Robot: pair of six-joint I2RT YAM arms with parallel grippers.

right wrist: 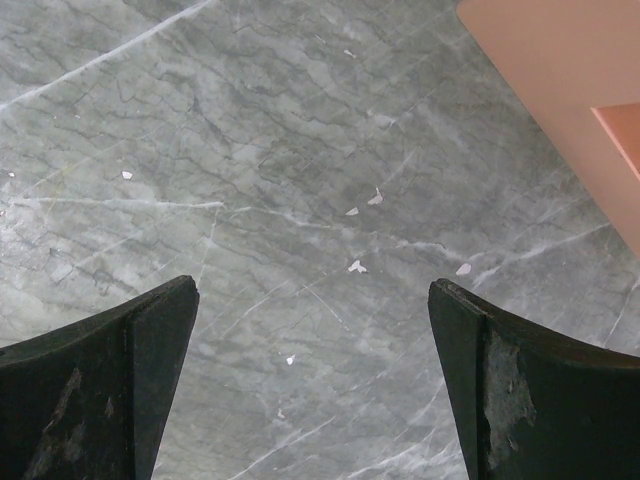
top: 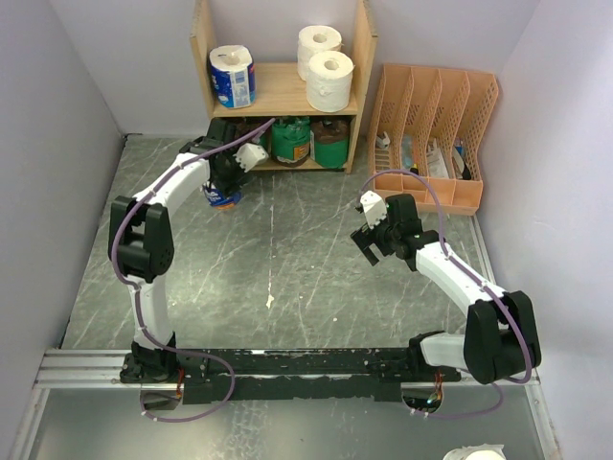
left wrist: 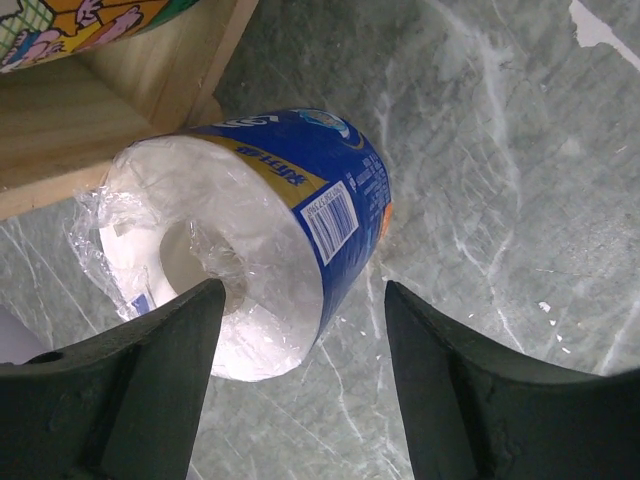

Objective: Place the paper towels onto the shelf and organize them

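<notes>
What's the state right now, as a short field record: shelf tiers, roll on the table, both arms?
shelf top tier: one blue-and-white wrapped roll, two white rolls, all upright
shelf lower tier: two green-wrapped rolls visible; left part hidden by the left arm
on table: blue-wrapped roll standing upright, by the shelf's front left corner
left jaws: open, straddling the blue-wrapped roll, not clamped
right jaws: wide open, empty, over bare table near the peach file organizer
</notes>
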